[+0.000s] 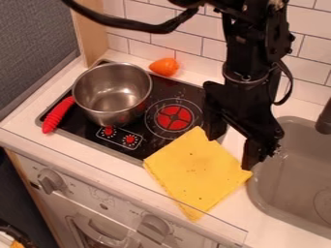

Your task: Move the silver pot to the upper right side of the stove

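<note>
My gripper (233, 146) hangs at the right of the stove with its two fingers spread apart and nothing seen between them. It is over the counter strip by the sink, close to the upper right edge of the yellow cloth. The silver pot (113, 94) stands upright on the left part of the black stove (188, 92), well to the left of the gripper. Its red handle (58, 115) points down and left, over the stove's left edge. Part of the stove's right side is hidden behind the arm.
A yellow cloth (197, 172) lies over the stove's lower right corner and the counter front. An orange object (164, 67) sits behind the stove near the tiled wall. The grey sink (294, 181) is at the right, with a dark faucet (324, 118) above it.
</note>
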